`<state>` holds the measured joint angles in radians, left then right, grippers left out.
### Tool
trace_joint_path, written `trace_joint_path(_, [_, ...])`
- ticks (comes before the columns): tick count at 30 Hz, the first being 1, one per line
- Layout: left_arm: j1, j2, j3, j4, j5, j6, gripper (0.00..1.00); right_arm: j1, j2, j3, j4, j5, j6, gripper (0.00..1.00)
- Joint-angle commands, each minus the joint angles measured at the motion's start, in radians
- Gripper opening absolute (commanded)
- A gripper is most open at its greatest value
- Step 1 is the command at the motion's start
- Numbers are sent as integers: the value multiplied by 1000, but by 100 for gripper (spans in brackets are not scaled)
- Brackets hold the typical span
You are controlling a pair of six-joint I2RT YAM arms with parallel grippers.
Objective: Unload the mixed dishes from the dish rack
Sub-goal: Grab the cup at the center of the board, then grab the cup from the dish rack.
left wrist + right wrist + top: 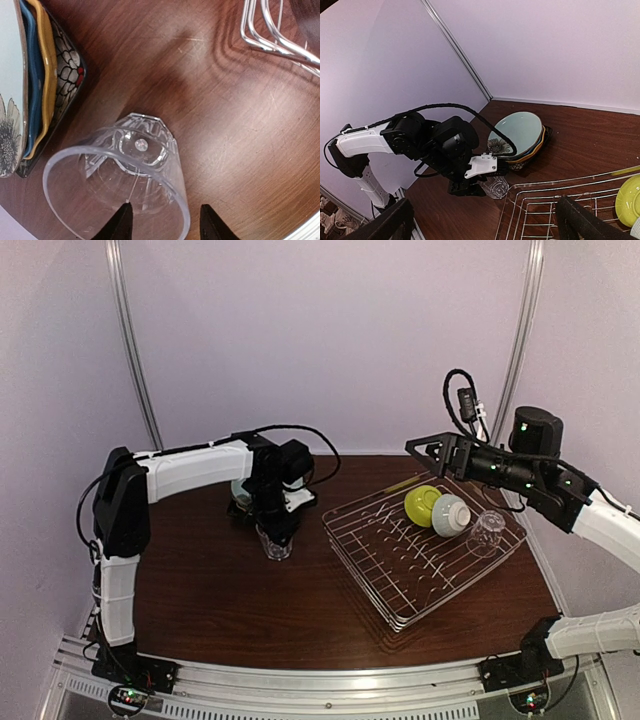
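A clear glass (140,150) stands upright on the table beside the dish rack's left corner (274,544). My left gripper (165,217) is open right above it, with one fingertip inside the rim and one outside. The glass also shows in the right wrist view (496,186). The pale teal, blue, orange and black floral plates (35,75) lie stacked just behind the glass. The dish rack (400,580) holds a yellow-green bowl (421,504), a white bowl (450,514) and a second clear glass (487,531). My right gripper (425,448) is open and empty, high above the rack's far edge.
The plate stack (520,131) sits behind the left arm near the back wall. A corner of the rack (280,35) lies close to the right of the glass. Brown table (220,610) stretches in front of the rack and the left arm.
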<state>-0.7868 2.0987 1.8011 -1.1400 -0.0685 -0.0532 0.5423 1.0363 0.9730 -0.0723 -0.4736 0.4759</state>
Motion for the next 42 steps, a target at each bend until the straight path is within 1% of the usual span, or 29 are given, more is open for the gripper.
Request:
trace_joint_path(1, [-5, -13, 43, -1, -18, -7, 52, -11, -9, -4, -14, -4, -8, 100])
trace_joint_path(4, [-5, -40, 54, 15, -12, -16, 66, -21, -22, -1, -40, 6, -22, 100])
trace_joint_path(9, [-4, -121, 64, 66, -10, -40, 96, -44, -51, 21, -162, 73, -85, 100])
trace_joint_path(15, [11, -229, 31, 154, -31, -84, 97, -86, -93, 36, -371, 239, -154, 100])
trace_joint_path(19, [23, -304, -14, 228, -84, -114, 97, -103, -110, 21, -461, 358, -161, 100])
trace_joint_path(23, [23, -394, -95, 339, -155, -159, 97, -107, -111, 7, -546, 506, -140, 100])
trace_joint_path(27, [23, -475, -206, 474, -141, -170, 97, -115, -120, -57, -569, 653, -74, 100])
trace_joint_path(32, [23, -556, -314, 607, -139, -161, 97, -152, -107, -128, -579, 724, -40, 100])
trace_joint_path(35, [23, -597, -367, 668, -128, -169, 97, -190, -103, -176, -560, 718, -28, 100])
trace_joint_path(39, [23, -605, -359, 657, -104, -167, 98, -241, -101, -245, -505, 699, -21, 100])
trace_joint_path(42, [23, -605, -363, 664, -74, -171, 97, -274, -75, -267, -479, 681, -28, 100])
